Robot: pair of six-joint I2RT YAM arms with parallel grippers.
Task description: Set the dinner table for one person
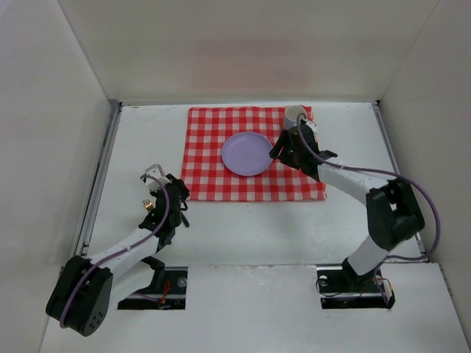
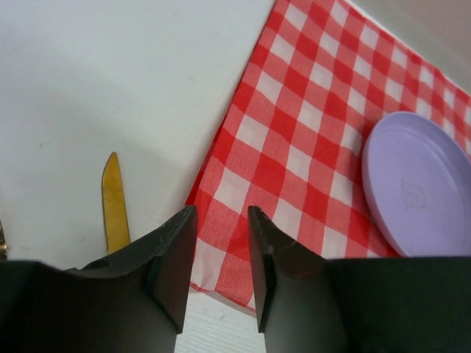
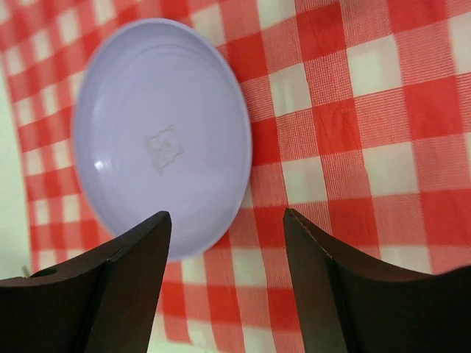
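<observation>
The dinner table point(image 1: 243, 228) is a wide white tabletop with a red-checked cloth point(image 1: 221, 176) at its back middle. A lavender plate point(image 1: 246, 154) lies on the cloth, and a white cup point(image 1: 296, 114) stands at the cloth's back right corner. My right gripper point(image 1: 278, 151) hovers at the plate's right edge, open and empty; its wrist view shows the plate point(image 3: 162, 140) ahead of the jaws point(image 3: 227, 215). My left gripper point(image 1: 180, 185) is over the cloth's front left corner point(image 2: 221, 257), jaws point(image 2: 221, 213) slightly apart and empty. A yellow knife point(image 2: 114, 202) lies on the table left of it.
A thin metal utensil point(image 1: 152, 173) lies on the table left of the cloth, beside the left arm. Metal rails point(image 1: 99, 176) run along the table's sides, and white walls enclose it on three sides.
</observation>
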